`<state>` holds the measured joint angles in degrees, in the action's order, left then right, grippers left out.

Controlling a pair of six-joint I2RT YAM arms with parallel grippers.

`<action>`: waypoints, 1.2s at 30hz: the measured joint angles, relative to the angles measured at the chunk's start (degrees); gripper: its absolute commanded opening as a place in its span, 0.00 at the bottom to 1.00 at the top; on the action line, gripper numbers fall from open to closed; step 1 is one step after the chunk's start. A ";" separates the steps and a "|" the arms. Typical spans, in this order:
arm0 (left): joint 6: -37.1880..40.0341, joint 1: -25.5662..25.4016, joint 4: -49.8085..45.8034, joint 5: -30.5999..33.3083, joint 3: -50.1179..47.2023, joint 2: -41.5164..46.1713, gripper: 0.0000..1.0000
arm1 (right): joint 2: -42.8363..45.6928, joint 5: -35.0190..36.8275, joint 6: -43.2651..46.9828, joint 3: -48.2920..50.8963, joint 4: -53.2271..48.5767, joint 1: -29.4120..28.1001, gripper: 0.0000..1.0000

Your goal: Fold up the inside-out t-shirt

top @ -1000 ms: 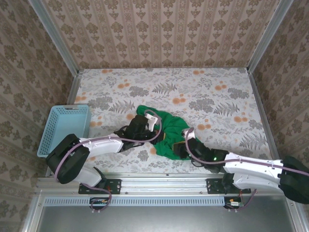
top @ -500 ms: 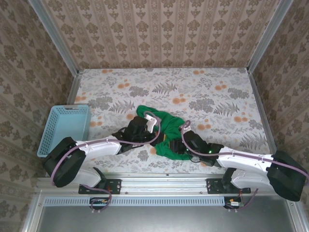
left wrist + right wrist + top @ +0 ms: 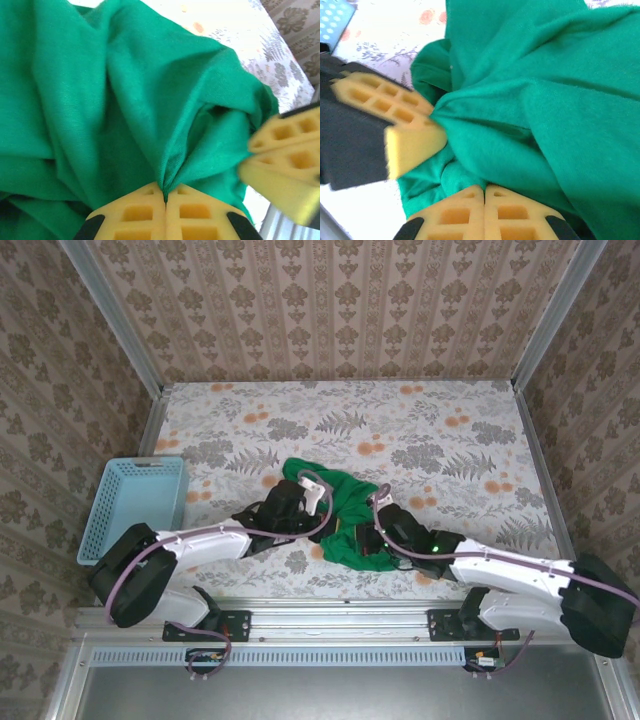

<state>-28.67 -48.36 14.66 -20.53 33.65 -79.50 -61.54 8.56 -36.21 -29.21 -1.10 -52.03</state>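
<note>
Lying bunched, green t-shirt (image 3: pixel 345 502) w/ deep creases.

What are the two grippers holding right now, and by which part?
Both hold the green t-shirt: the left gripper pinches a raised fold of the crumpled cloth, the right gripper another fold close beside it.

Beige wallpaper with a brown damask pattern covers the three walls (image 3: pixel 340 300) around the surface (image 3: pixel 450 420), whose pale cloth shows grey ferns and orange blooms. Aluminium posts (image 3: pixel 112 320) rise at its far corners, a light-blue basket (image 3: pixel 140 505) sits at its left edge, and the light is bright and even
</note>
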 measured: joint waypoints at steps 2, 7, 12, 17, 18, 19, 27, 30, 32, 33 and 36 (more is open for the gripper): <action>0.59 1.29 -1.01 0.42 0.98 -0.48 0.04 | 3.69 -0.04 0.33 0.02 -1.66 -0.15 0.00; 1.77 2.67 -1.68 -0.33 4.33 -2.14 0.10 | 11.30 -0.52 0.39 0.13 -3.69 -0.35 0.00; 3.80 2.69 -3.50 1.75 6.99 -2.60 0.36 | 15.50 -0.90 -0.52 1.49 -3.50 -0.35 0.00; 6.47 -2.78 -8.63 8.46 5.01 2.84 0.50 | 15.74 -0.55 -2.27 1.62 -2.23 -0.33 0.00; 6.73 -4.07 -9.46 9.33 4.26 4.90 0.51 | 15.69 -0.42 -2.60 1.62 -1.77 -0.33 0.00; 7.17 -5.88 -10.01 10.36 3.30 7.61 0.52 | 15.61 -0.37 -2.80 1.60 -1.27 -0.28 0.00; 7.67 -13.53 -12.17 17.99 1.01 13.75 0.46 | 13.79 -0.52 -3.02 1.57 1.38 -0.28 0.00; 6.25 -12.87 -12.55 18.91 2.23 7.80 0.43 | 13.81 -1.60 -2.99 1.70 3.13 -0.28 0.00; 4.81 -12.55 -12.35 18.84 3.23 3.50 0.43 | 13.84 -1.79 -2.95 2.21 4.15 -0.37 0.00; 4.22 -12.41 -12.04 18.67 3.58 2.01 0.43 | 13.86 -1.79 -2.91 2.58 4.37 -0.39 0.00; 2.19 -12.35 -10.23 17.79 4.39 -1.92 0.36 | 13.86 -1.75 -2.73 4.44 4.90 -0.70 0.00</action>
<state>-26.48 -60.71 4.43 -2.74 38.04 -81.43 -47.68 6.81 -38.94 -24.77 3.79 -52.73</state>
